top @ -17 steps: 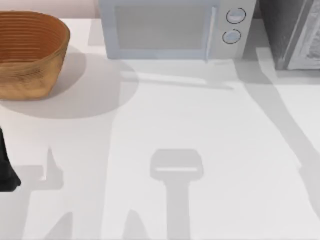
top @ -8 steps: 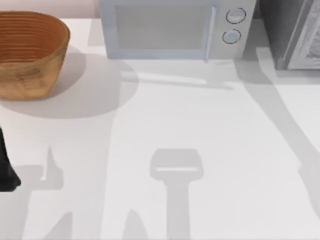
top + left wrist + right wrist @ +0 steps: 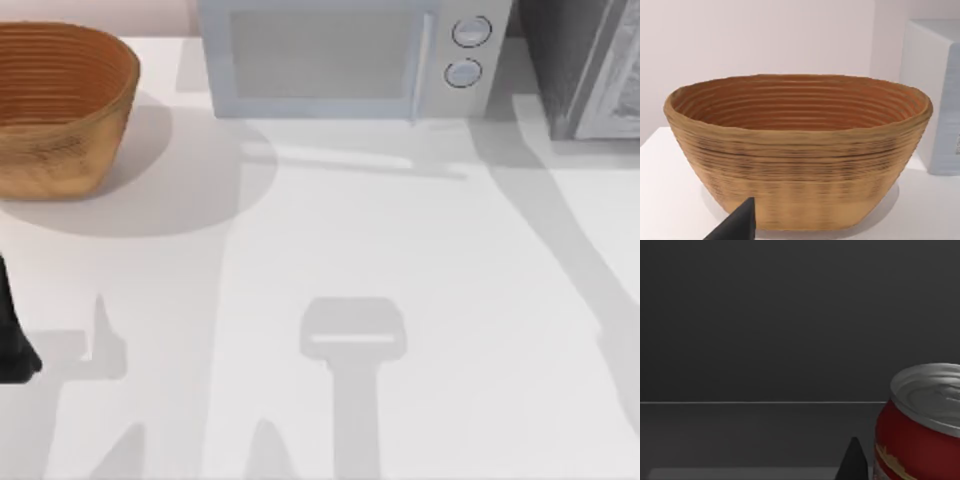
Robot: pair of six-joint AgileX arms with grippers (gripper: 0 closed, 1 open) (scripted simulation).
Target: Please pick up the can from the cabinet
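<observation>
The cabinet (image 3: 562,60) is the dark grey speckled box at the table's back right, and its pale door panel (image 3: 620,92) stands beside it at the frame edge. In the right wrist view I look into its dark inside (image 3: 765,330), where a red can (image 3: 922,432) with a silver lid stands upright on the floor. A dark tip of my right gripper (image 3: 855,462) shows close beside the can. My left arm (image 3: 12,340) is parked at the table's left edge.
A brown woven basket (image 3: 55,105) stands at the back left and looms large in the left wrist view (image 3: 800,150). A white microwave (image 3: 340,55) with two round knobs sits at the back middle. Arm shadows fall across the white table (image 3: 400,240).
</observation>
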